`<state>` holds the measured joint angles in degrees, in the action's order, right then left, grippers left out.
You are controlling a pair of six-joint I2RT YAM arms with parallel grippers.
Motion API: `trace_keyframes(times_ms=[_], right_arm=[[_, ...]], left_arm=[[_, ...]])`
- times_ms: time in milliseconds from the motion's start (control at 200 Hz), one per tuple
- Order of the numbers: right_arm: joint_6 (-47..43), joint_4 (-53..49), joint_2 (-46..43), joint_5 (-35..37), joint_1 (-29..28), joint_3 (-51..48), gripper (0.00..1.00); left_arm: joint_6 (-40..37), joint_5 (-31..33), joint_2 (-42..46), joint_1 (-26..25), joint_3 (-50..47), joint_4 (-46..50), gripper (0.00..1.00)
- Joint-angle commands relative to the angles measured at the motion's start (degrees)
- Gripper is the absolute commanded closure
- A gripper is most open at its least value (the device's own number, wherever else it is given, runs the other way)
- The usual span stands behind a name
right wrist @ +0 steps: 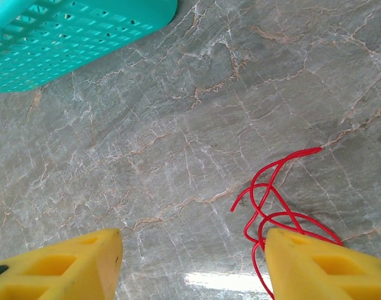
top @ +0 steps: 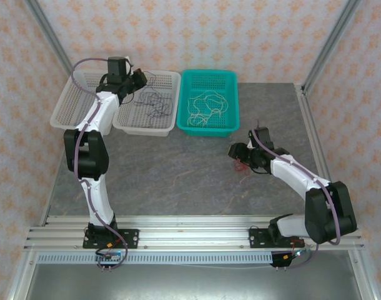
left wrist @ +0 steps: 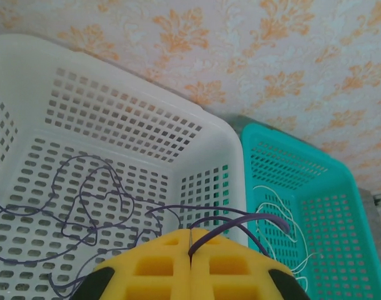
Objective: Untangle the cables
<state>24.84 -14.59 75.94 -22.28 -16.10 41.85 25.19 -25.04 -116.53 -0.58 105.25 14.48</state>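
Stone table [right wrist: 147, 156], red cable [right wrist: 268, 199] — between spread right fingers [right wrist: 321, 262]

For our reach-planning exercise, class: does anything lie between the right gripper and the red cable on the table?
Nothing visible does. The right gripper hangs open over bare table, and the red cable lies loose beside one finger, clear of the teal basket.

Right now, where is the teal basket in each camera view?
Top external: teal basket at back centre.
Left wrist: teal basket at right edge.
Right wrist: teal basket in upper-left corner.
Shared landmark: cream-white cable inside it, in top and left wrist views.
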Motion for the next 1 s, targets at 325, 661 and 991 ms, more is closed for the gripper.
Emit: trace_keyframes(times_ms=[325, 661, 991], right_arm=[[1.4, -2.0, -6.8, 9.4, 0.0, 0.0, 0.37], [4.8, 1.0, -14.3, 15.8, 5.3, -3.7, 0.32], [3.2, 0.0, -11.8, 7.2, 7.2, -5.9, 0.32]], left_arm=[[-1.1, 4.1, 17.2, -3.1, -6.0, -5.4, 0.14], [-1.4, 5.3, 37.6, -19.0, -25.1, -11.6, 0.03], [2.3, 9.7, 32.4, -40.4, -36.5, -14.9, 0.06]])
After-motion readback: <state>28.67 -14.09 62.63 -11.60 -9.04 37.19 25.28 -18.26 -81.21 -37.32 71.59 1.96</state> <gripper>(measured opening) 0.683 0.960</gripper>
